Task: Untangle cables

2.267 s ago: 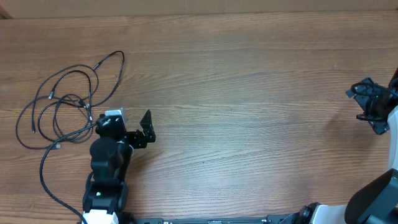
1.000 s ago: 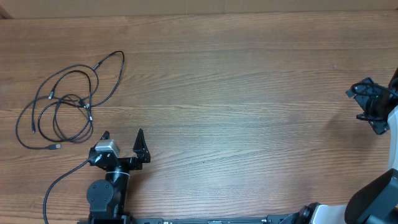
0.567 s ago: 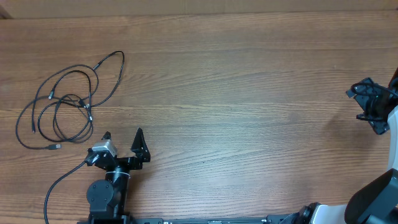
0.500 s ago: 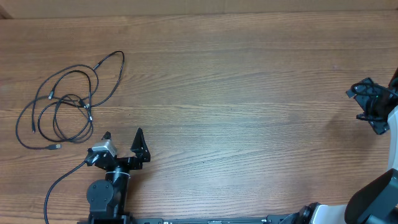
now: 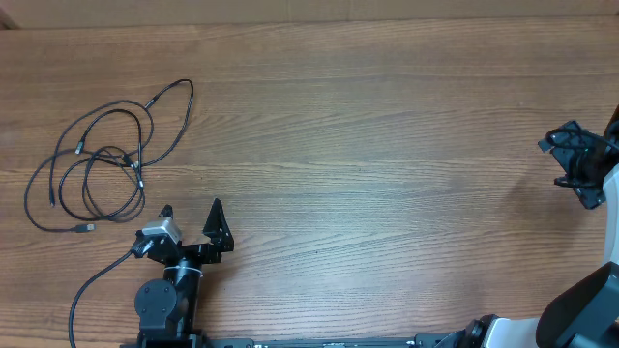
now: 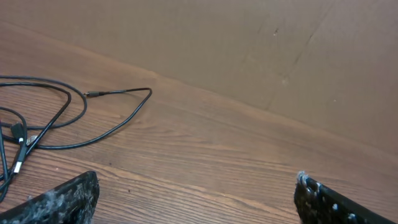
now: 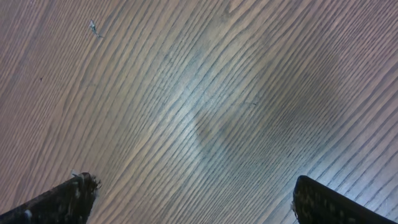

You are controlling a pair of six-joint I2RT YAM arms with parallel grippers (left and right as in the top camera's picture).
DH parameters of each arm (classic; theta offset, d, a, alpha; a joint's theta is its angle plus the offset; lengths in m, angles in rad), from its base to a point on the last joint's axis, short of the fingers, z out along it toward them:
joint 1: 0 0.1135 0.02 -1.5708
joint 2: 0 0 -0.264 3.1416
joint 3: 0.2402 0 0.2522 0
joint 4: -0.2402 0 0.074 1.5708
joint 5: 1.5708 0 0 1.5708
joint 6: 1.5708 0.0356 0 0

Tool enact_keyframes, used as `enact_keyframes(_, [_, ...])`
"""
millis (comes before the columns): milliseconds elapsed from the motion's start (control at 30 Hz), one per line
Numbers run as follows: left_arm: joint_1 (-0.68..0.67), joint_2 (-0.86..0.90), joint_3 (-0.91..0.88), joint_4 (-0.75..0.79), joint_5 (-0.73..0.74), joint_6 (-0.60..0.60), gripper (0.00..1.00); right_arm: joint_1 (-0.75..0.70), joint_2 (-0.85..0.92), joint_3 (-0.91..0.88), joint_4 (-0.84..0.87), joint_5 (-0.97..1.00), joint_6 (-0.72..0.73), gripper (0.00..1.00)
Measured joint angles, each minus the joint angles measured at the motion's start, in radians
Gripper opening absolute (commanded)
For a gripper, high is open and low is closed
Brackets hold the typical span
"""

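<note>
Overhead, tangled cables [image 5: 102, 155] lie near the left pincer [image 5: 191, 206], gaping empty like the right pincer [image 5: 554, 162], whose camera sees table [image 7: 199, 93].

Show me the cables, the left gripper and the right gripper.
cables [image 5: 130, 160], overhead view, crossing in the tangle.
left gripper [image 5: 191, 205], overhead view, midway between fingertips.
right gripper [image 7: 191, 182], right wrist view, midway between fingertips.

cables [image 5: 136, 166]: looped together on the table [image 5: 387, 145], far left
left gripper [image 5: 191, 206]: just before the cables (apart from them)
right gripper [image 5: 554, 162]: far right edge, well apart
</note>
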Motion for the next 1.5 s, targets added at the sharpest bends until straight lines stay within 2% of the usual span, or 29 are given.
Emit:
enact_keyframes(667, [0.000, 0.000, 0.000, 0.000, 0.000, 0.000, 0.99, 0.000, -0.011, 0.000, -0.002, 0.000, 0.000, 1.00])
enact_keyframes(1167, [0.000, 0.000, 0.000, 0.000, 0.000, 0.000, 0.99, 0.014, -0.451, 0.000, 0.000, 0.000, 0.000, 1.00])
enact_keyframes(1267, [0.000, 0.000, 0.000, 0.000, 0.000, 0.000, 1.00, 0.066, -0.500, 0.000, 0.000, 0.002, 0.000, 1.00])
enact_keyframes(1500, [0.000, 0.000, 0.000, 0.000, 0.000, 0.000, 0.99, 0.358, -0.553, 0.000, -0.001, 0.001, 0.000, 1.00])
